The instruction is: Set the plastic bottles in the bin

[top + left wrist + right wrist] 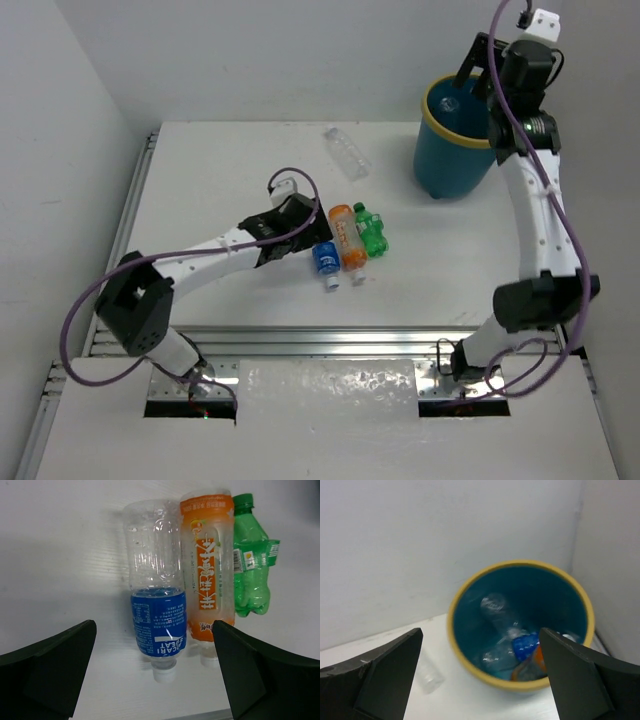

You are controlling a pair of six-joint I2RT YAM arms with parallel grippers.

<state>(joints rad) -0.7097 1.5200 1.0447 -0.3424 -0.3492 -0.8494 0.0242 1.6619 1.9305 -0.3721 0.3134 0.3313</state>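
Observation:
Three bottles lie side by side mid-table: a clear one with a blue label (326,259) (157,615), an orange one (347,240) (207,575) and a green one (371,230) (251,565). A clear bottle (346,153) lies alone farther back; it also shows in the right wrist view (427,672). My left gripper (300,240) (155,680) is open and empty, just left of the blue-label bottle. My right gripper (478,70) (480,680) is open and empty above the teal bin (455,140) (520,682). Inside the bin lie a clear bottle (495,610), a blue-label bottle (526,645) and an orange one (538,661).
White walls rise at the left and back of the table. A metal rail (320,342) runs along the near edge. The bin stands in the back right corner near the wall.

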